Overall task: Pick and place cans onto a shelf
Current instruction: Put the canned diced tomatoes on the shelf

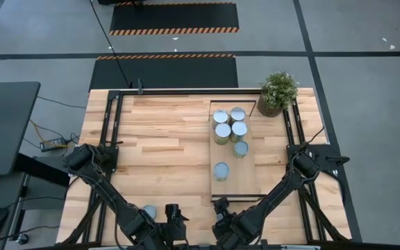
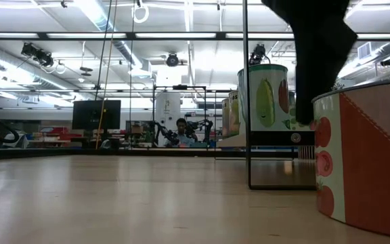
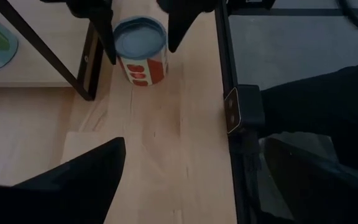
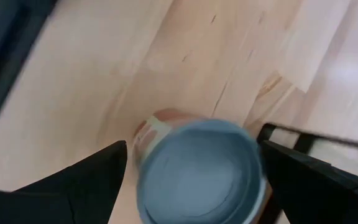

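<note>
The right pincer [image 1: 221,207] hangs over the near end of the planked pale-wood worktop [image 1: 165,139], its two dark fingers [image 3: 107,43] apart with one on each side of a small cylindrical can with a round pale blue top and a red-and-white label [image 3: 140,38]. The can stands upright on the worktop directly beneath this pincer. The fingers are close to its wall, but whether they touch it cannot be told. Just beyond the pincer lies the near end of the long light-wood shelf with a thin dark metal frame [image 1: 245,177]. On that board, the nearest can [image 1: 221,170] stands a little past the pincer, another [image 1: 241,148] farther on and to one side, and a tight cluster of four cans [image 1: 229,123] at the far end. A potted green plant [image 1: 278,92] sits beyond the shelf at the far corner of the worktop. The left pincer [image 3: 194,142] hovers just beside the right one, facing it, its fingers spread wide with nothing between them. Behind the left pincer, on the side away from the right one, one more pale-topped can [image 1: 149,210] stands on the worktop next to the left arm.
</note>
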